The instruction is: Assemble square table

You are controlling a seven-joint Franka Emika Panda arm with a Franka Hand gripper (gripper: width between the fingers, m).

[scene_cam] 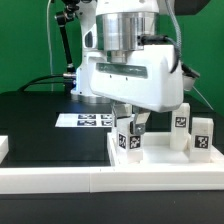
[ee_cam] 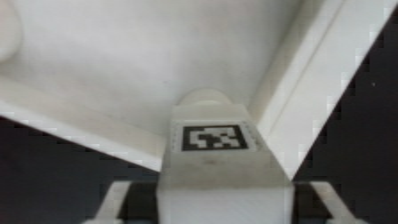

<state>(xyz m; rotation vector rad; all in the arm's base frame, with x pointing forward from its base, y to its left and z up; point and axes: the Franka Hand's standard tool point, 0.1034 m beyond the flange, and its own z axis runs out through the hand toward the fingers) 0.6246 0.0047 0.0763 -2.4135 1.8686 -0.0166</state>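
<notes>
The square table top [scene_cam: 165,158] is a white tray with a raised rim, lying at the exterior view's right. My gripper [scene_cam: 130,132] stands over its near left corner, shut on a small white leg [scene_cam: 129,141] with a tag, held upright at the top's surface. In the wrist view the leg [ee_cam: 217,150] sits between my fingers [ee_cam: 121,200], with the top's rim [ee_cam: 302,80] running past it. Two more tagged legs [scene_cam: 181,122] [scene_cam: 203,135] stand on the top's right side.
The marker board [scene_cam: 83,120] lies on the black table behind and left of the top. A long white rail [scene_cam: 90,185] runs along the front. Another white piece [scene_cam: 3,148] shows at the left edge. Cables hang at the back.
</notes>
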